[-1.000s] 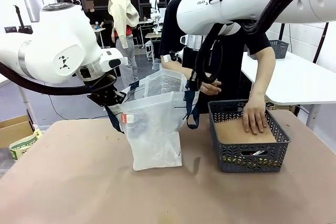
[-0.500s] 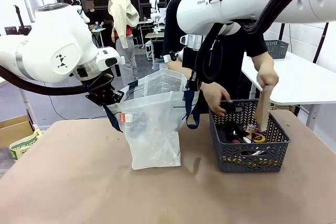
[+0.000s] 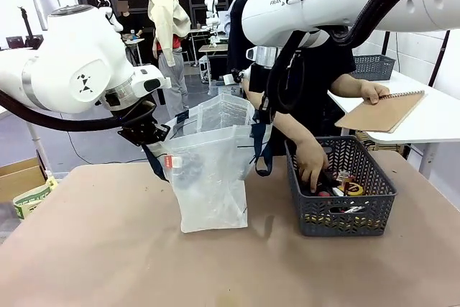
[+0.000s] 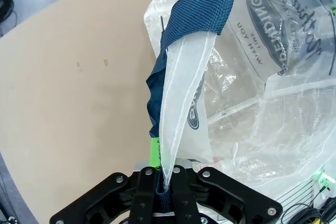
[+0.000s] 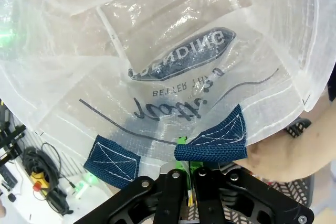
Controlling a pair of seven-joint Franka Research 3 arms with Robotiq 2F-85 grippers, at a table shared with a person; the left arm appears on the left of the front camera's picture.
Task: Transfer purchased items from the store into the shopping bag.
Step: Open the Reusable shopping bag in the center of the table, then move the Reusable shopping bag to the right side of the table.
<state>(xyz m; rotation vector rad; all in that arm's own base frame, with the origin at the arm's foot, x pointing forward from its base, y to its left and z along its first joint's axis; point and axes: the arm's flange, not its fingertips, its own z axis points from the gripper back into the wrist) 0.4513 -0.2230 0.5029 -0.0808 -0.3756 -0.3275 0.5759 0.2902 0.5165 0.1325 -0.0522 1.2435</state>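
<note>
The shopping bag point(image 3: 212, 177), translucent white with navy straps, stands open on the brown table, held up by both grippers. My left gripper point(image 3: 149, 136) is shut on its left rim and strap; the left wrist view has the gripper point(image 4: 164, 178) pinching plastic and the navy strap point(image 4: 194, 14). My right gripper point(image 3: 260, 116) is shut on the right rim; in the right wrist view the gripper point(image 5: 190, 170) clamps the edge by a navy strap patch point(image 5: 212, 142). The store, a dark grey slotted basket point(image 3: 345, 219), sits right of the bag. Purchased items point(image 3: 347, 188) with yellow and red parts lie inside.
A person stands behind the basket. One hand point(image 3: 311, 170) reaches down into it. The other hand point(image 3: 374, 91) rests on a brown spiral notebook at the white table at right. A cardboard box point(image 3: 18, 177) sits at far left.
The person lifted the brown spiral notebook out of the basket over to the white table, uncovering the items, and put the other hand into the basket. Both grippers kept holding the bag.
</note>
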